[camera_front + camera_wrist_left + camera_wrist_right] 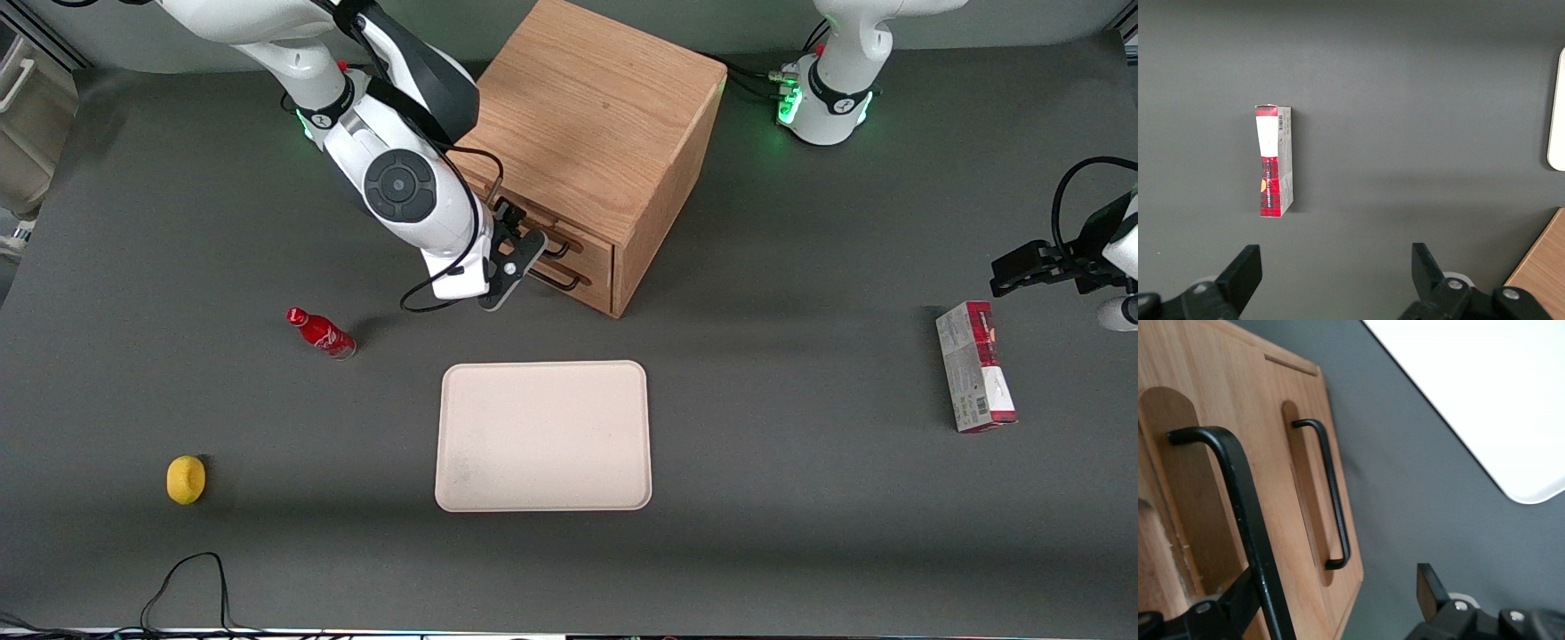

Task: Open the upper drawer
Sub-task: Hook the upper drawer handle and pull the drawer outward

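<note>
The wooden cabinet point(596, 116) stands at the back middle of the table, its two drawer fronts turned toward the working arm's end. The upper drawer point(582, 233) point(1198, 487) has a thin black wire handle point(557, 246) point(1245, 520). The lower drawer point(591, 271) point(1298, 453) has its own black handle point(562, 281) point(1335, 500). My gripper point(518, 233) point(1336, 583) is open in front of the upper drawer, level with its handle. The handle's bar runs between the two fingers; one finger point(1238, 593) lies against it, the other finger point(1428, 583) stands well off. Both drawers look closed.
A beige tray point(542, 436) point(1485, 400) lies nearer the front camera than the cabinet. A red bottle point(322, 332) lies on the table under the working arm, and a yellow lemon point(186, 479) lies nearer the camera. A red-and-grey box point(974, 378) point(1275, 160) lies toward the parked arm's end.
</note>
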{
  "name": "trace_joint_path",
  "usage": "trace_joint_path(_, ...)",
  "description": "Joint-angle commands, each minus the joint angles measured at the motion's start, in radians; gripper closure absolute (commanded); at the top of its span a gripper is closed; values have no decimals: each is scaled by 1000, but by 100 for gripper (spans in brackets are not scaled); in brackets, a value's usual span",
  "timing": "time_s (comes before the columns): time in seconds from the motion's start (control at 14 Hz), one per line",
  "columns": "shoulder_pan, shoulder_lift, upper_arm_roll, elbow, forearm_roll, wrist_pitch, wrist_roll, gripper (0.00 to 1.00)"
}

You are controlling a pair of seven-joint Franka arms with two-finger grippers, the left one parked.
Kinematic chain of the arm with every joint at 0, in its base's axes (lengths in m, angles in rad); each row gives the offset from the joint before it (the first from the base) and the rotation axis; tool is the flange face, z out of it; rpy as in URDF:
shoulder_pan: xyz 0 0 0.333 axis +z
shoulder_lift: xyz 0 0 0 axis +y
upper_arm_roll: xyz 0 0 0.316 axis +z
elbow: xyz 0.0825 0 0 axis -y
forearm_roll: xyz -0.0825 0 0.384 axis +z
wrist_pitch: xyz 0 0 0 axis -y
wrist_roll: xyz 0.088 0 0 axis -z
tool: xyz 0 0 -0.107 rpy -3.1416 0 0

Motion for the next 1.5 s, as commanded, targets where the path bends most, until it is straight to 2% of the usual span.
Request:
trace_joint_path(0.0,-10,19,2,27,-66,15,-10,0)
trace_joint_path(0.14,-14,48,-2,64,-111,21,-12,0)
trace_joint_path(0.57,-50,149,-36,195,-157,21,-15,0)
trace_joint_path(1.43,-60,177,-171,321,-157,10,-18,0)
